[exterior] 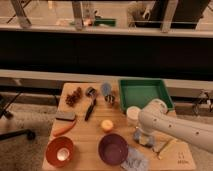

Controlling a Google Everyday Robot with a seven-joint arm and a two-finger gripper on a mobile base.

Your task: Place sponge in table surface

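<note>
Sponge lying flat at your counter's left edge, just above the carrot, green tray at back right, purple bowl in front, your pincer low beside that bowl, grip state hidden

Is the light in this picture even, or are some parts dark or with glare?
Camera view: uneven light. The wooden table is warmly lit, a dark band lies behind it, the top strip is brighter. The white arm looks bright; its gripper, low over the table's right side, sits in shade. No strong glare.
</note>
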